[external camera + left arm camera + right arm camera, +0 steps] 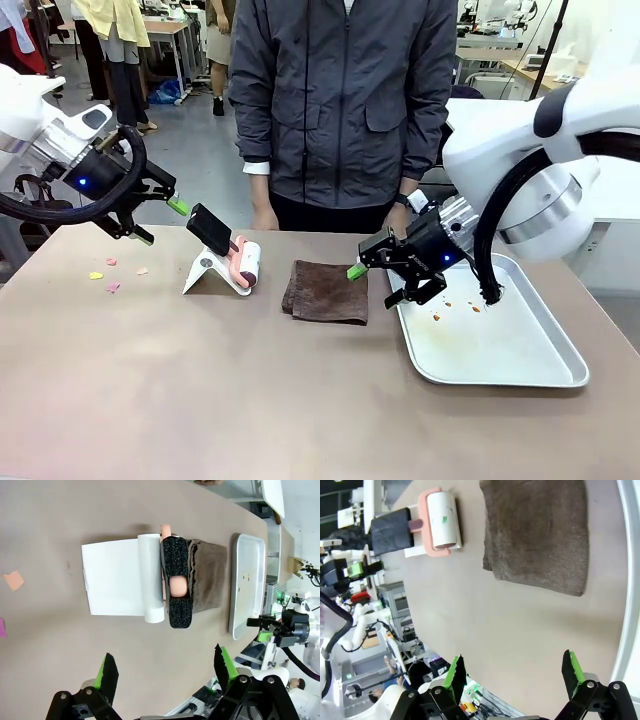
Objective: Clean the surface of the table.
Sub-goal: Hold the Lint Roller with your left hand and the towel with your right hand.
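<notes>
We see the left gripper [165, 667] with its jaws spread wide and nothing between them. It hovers over bare table [200, 400], a little short of the lint roller [247, 264]. The roller leans on a white stand [205, 272] with its black handle [209, 229] raised. The right gripper [375, 285] is likewise spread wide and empty. It hangs over the strip of tabletop between the brown cloth [325, 292] and the left rim of the metal tray [520, 375], with one green fingertip near the cloth's right edge. The cloth lies flat between roller and tray, apart from both. Small paper scraps [104, 281] lie towards the table's left edge, and crumbs [458, 304] sit inside the tray. The near half of the brownish tabletop is bare surface across its full width. A person [345, 100] stands at the far edge.
</notes>
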`<state>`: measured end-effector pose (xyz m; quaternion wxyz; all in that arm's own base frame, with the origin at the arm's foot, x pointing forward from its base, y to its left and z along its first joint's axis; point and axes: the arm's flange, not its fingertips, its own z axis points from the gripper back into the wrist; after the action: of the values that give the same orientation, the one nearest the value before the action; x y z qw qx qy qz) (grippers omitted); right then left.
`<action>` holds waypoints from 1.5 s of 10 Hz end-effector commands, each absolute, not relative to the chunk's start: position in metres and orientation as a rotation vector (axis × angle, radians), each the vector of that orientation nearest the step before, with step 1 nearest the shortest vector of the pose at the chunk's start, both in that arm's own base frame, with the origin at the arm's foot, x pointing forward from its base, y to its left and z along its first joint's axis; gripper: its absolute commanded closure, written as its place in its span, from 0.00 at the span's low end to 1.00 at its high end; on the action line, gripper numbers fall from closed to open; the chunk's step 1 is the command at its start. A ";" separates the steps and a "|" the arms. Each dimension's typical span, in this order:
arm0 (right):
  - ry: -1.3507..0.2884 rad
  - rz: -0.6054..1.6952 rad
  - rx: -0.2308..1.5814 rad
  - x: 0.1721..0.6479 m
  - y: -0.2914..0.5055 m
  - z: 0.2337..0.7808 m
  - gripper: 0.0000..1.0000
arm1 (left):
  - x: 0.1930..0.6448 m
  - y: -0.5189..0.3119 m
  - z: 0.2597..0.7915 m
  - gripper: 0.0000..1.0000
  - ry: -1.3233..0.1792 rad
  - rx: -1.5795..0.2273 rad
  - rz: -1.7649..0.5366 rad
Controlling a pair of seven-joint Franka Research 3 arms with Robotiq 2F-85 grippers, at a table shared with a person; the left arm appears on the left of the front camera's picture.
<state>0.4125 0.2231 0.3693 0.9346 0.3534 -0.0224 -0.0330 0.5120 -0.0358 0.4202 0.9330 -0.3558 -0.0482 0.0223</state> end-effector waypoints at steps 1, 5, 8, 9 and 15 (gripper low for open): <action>-0.045 -0.068 0.722 0.413 0.223 0.369 0.00 | 0.512 -0.034 0.420 0.00 -0.099 -0.729 0.050; -0.035 -0.017 0.510 0.460 0.256 0.364 0.00 | 0.534 -0.074 0.431 0.00 -0.156 -0.771 0.049; -0.064 -0.074 0.462 0.492 0.267 0.348 0.00 | 0.553 -0.086 0.422 0.00 -0.094 -0.710 0.068; -0.060 -0.090 0.456 0.502 0.274 0.339 0.00 | 0.556 -0.088 0.420 0.00 -0.088 -0.688 0.074; -0.111 -0.170 0.364 0.530 0.297 0.307 0.00 | 0.568 -0.095 0.408 0.00 -0.050 -0.667 0.091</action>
<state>0.5246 0.2891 0.3021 0.9771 0.1964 -0.0464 -0.0677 0.5628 -0.0912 0.4046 0.9406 -0.3359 -0.0317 0.0372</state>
